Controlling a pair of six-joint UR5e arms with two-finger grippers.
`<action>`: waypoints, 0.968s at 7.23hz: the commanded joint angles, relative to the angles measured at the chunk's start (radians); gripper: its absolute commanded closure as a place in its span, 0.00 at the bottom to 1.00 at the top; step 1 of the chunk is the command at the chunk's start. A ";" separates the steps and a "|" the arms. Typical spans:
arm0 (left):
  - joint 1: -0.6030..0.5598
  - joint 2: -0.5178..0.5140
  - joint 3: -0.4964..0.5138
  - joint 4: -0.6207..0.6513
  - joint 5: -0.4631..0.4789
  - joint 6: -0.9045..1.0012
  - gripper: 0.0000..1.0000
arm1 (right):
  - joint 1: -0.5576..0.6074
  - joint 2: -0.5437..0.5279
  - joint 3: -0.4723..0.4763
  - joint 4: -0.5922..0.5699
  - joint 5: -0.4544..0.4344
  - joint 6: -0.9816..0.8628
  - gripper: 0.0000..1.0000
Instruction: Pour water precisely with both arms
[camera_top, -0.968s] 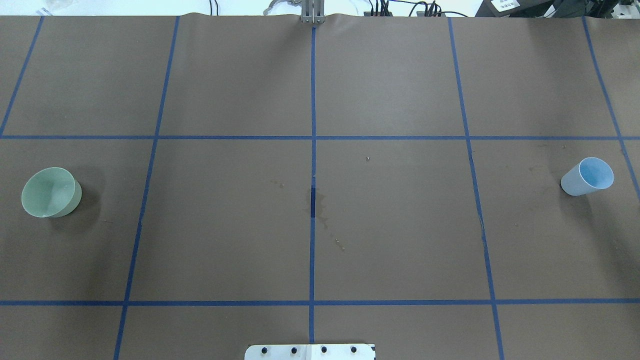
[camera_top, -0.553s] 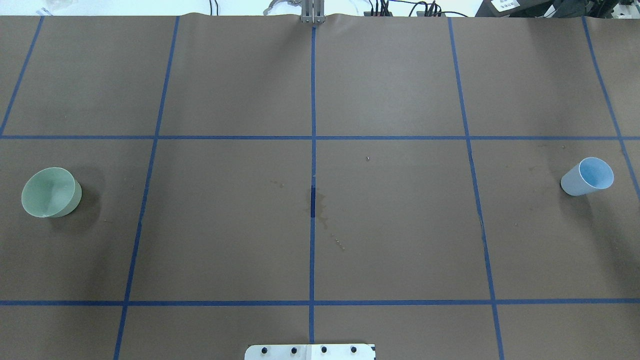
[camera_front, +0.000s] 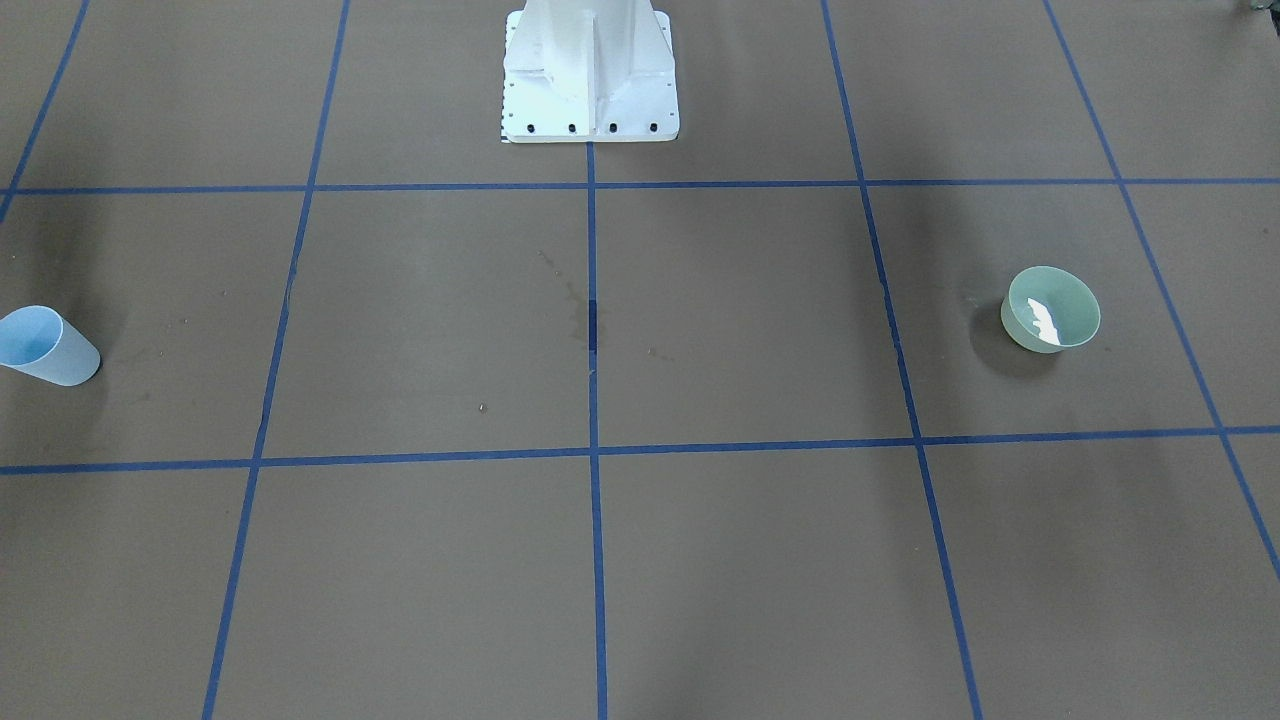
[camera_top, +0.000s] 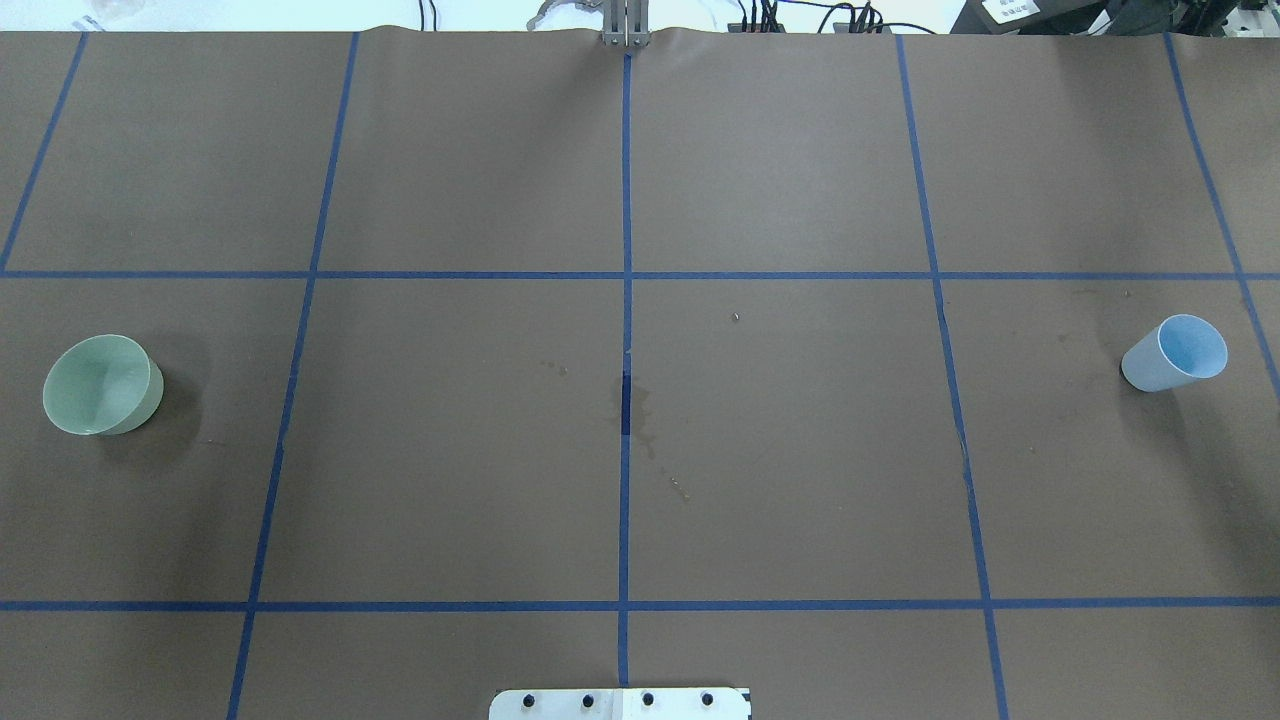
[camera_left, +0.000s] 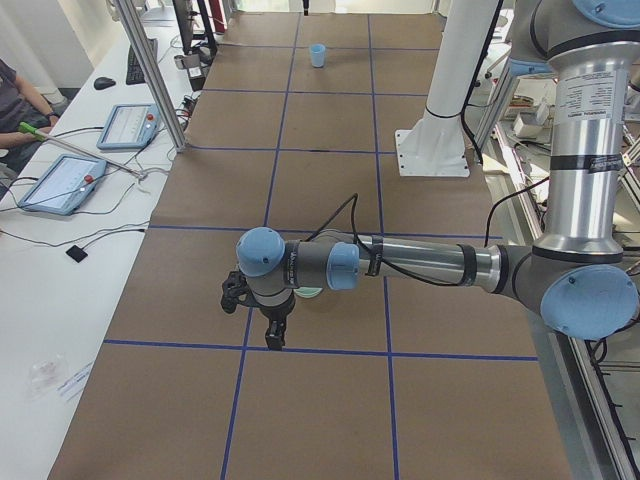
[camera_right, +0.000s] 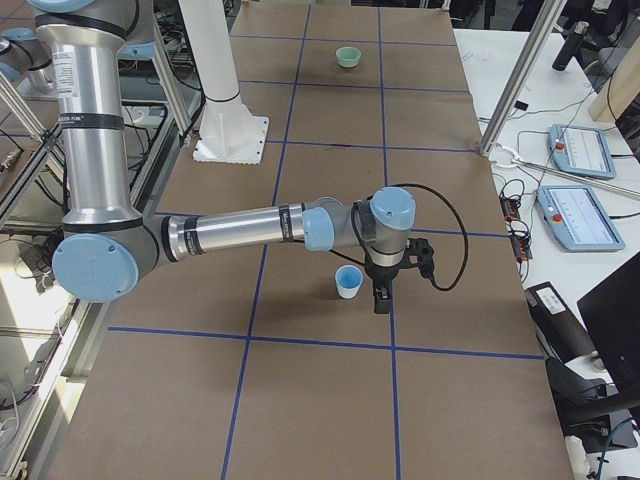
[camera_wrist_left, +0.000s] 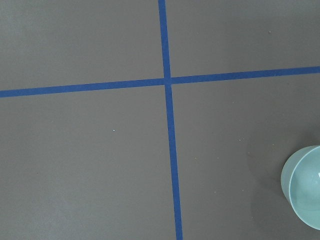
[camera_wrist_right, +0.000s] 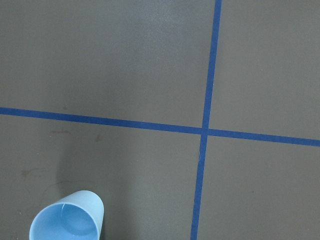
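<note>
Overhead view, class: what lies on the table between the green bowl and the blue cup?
No object: only brown table cover, blue tape lines and a small dark stain at the centre, seen overhead.

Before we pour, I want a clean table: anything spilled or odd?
A dark stain with small specks trailing off marks the brown table cover at its centre line, like an old spill. The green bowl and blue cup stand upright.
</note>
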 joint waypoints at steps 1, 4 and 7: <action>0.000 0.000 0.003 -0.004 0.014 0.005 0.00 | 0.000 0.000 0.000 0.000 0.000 -0.001 0.00; 0.002 -0.002 -0.003 -0.004 0.017 0.005 0.00 | -0.001 0.000 0.005 -0.005 0.038 0.002 0.00; 0.002 0.000 -0.003 -0.004 0.015 0.005 0.00 | -0.001 -0.001 0.003 -0.006 0.060 0.004 0.00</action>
